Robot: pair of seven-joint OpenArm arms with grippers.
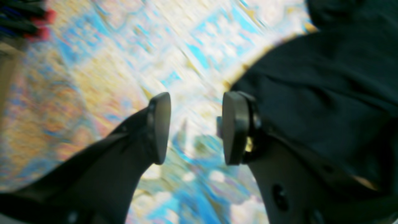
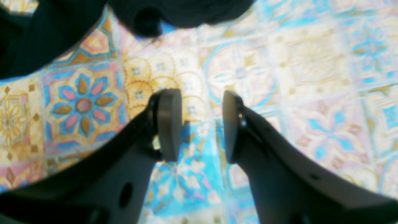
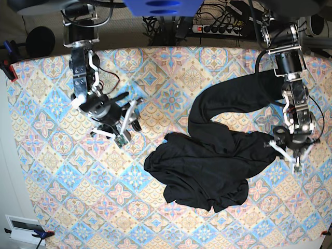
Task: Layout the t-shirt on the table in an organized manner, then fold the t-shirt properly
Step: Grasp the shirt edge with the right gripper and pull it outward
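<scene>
— Black pads of the left claw (image 1: 196, 128) stand spread, holding nothing, just beside the t-shirt (image 3: 207, 166)?

— Yes. The right claw (image 2: 202, 124) is spread too, over the bare table (image 3: 52, 155).

— And the shirt?

— Crumpled mid-table, one sleeve stretching toward the far right edge.

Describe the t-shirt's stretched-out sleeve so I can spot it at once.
On the table with the pastel tile pattern, find the crumpled black t-shirt. The sleeve arcs up from it toward the left arm; it alone is long and narrow.
</scene>
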